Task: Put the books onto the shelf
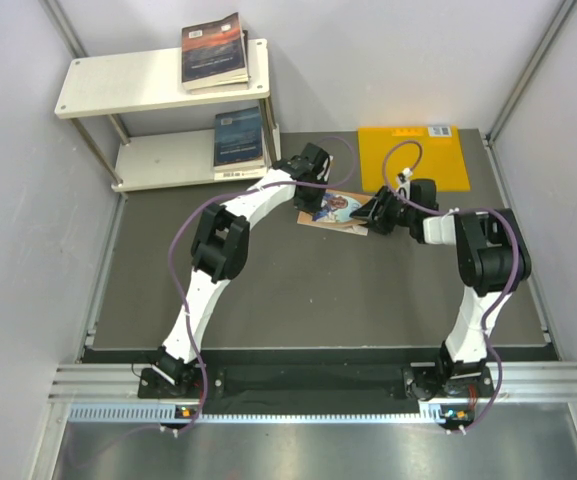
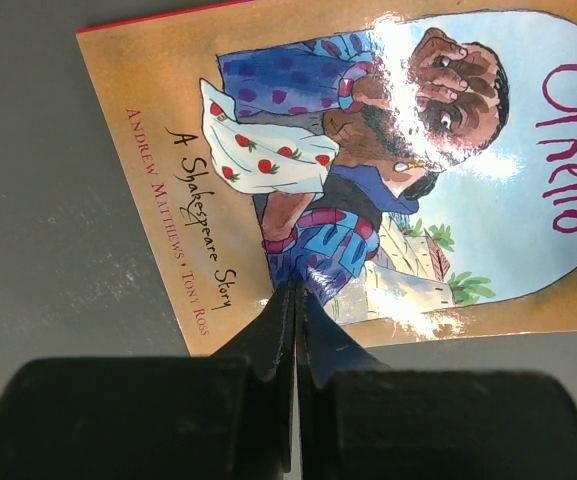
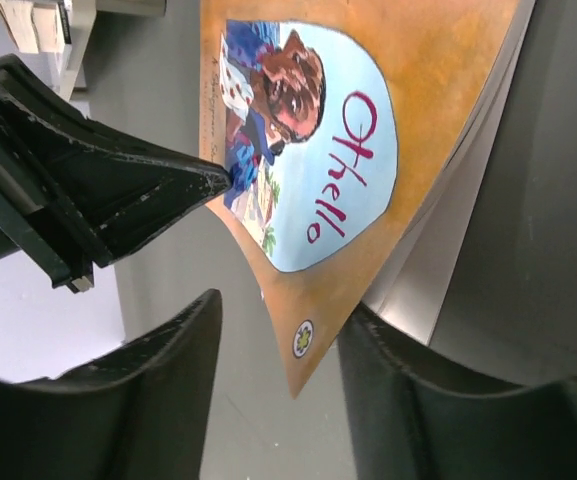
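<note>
Fingers (image 3: 183, 350) of the right gripper (image 3: 286, 315) stand apart on either side of one corner of the Othello paperback (image 1: 334, 208), not clamped on it. The orange-brown cover curls up off the white pages at that corner. One finger seems to sit under the edge, though the wrist view is too close to be sure. The left gripper (image 2: 296, 292) is clenched, its tips together and pressed on the cover at the lower part of the blue picture. The paperback lies on the dark worktop (image 1: 318, 290) between the two grippers, near the shelf (image 1: 118, 85) and to its right. A dark book with a reddish glow (image 1: 214, 48) lies on the shelf's upper board, and a dark blue book (image 1: 238, 138) on the lower. An orange-yellow sheet (image 1: 413, 158) lies just beyond the paperback, toward the right.
</note>
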